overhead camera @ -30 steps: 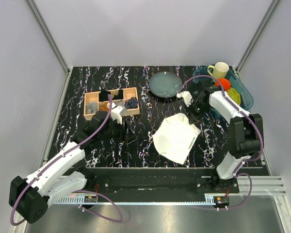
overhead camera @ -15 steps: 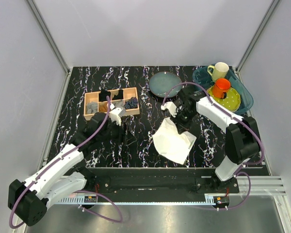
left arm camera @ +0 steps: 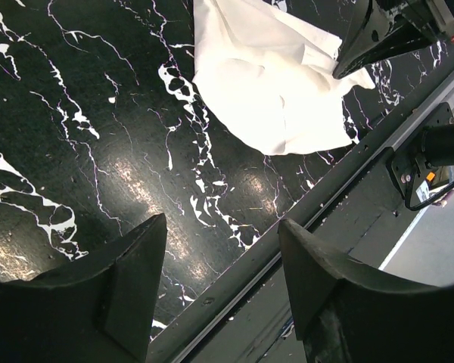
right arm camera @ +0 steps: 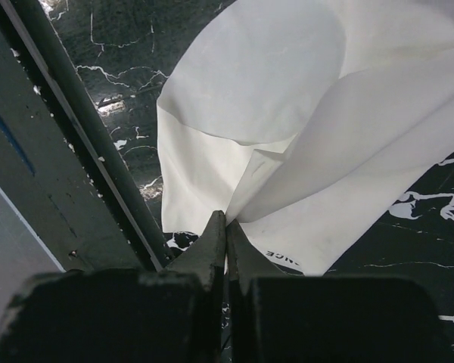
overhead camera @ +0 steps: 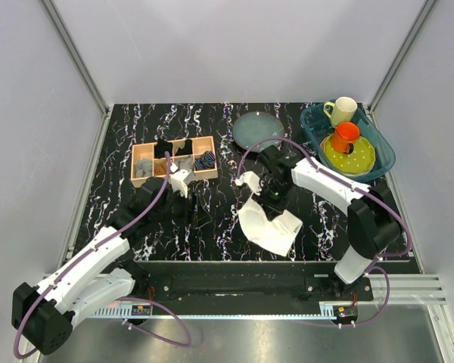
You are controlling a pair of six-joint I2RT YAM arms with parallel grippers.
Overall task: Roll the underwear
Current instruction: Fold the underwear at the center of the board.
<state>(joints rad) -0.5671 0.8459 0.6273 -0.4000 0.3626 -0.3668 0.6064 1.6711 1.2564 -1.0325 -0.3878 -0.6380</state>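
Note:
The white underwear lies crumpled on the black marbled table, right of centre and near the front edge. My right gripper is shut on a lifted fold of it; in the right wrist view the fingertips pinch the cloth, which drapes away from them. My left gripper is open and empty, a short way left of the garment. In the left wrist view its gripper hovers over bare table, with the underwear and the right gripper's dark fingers beyond.
A wooden divided box with small dark and grey cloth rolls sits at the back left. A dark round plate lies at the back centre. A teal tray with a yellow-green plate, an orange cup and a cream mug stands at the back right.
My right gripper has pulled the garment's right edge leftward over itself, folding the flat cloth into a narrower heap. The left gripper has stayed where it was.

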